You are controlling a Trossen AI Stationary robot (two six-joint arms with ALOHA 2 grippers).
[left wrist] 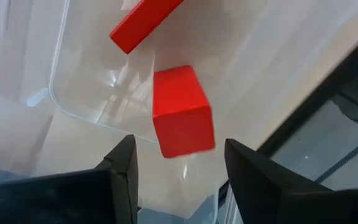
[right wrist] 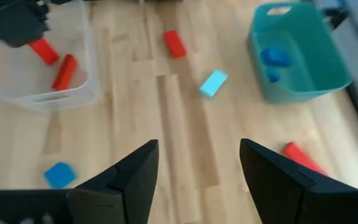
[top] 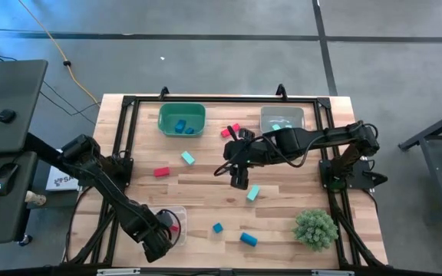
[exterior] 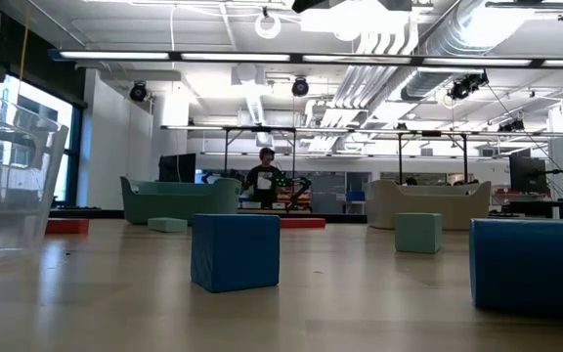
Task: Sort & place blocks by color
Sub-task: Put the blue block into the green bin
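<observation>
Over at the near-left corner of the table point(top: 206, 188), the left pincer point(top: 157, 244) hangs above the clear bin point(top: 176, 228). Its two fingers stand apart with nothing between them, and a red cube point(left wrist: 181, 111) sits just below in the bin, beside a red bar point(left wrist: 143, 25). To my eye the red drop is done or right at its end, so that arm needs only to lift clear before it goes hunting again.

Moving toward the middle, a red block point(top: 161, 172) lies on the left half of the table, a light teal block point(top: 188, 158) sits a little beyond it, and the green bin point(top: 182, 119) at the far edge already has blue blocks point(top: 181, 126) in it. Two more blue blocks point(top: 218, 228) wait near the front edge.

The right pincer point(top: 239, 178) hovers over the centre, fingers spread wide and empty. A teal block point(top: 253, 193) lies just beside it, and a red one point(top: 232, 130) is off toward the far edge. I'd say its next move is to drop down on one of these, most likely the teal block, then carry it to the clear bin point(top: 282, 119) at the far right, where teal pieces already rest.

The spiky green plant point(top: 315, 228) stands by the near-right corner, well out of it.
</observation>
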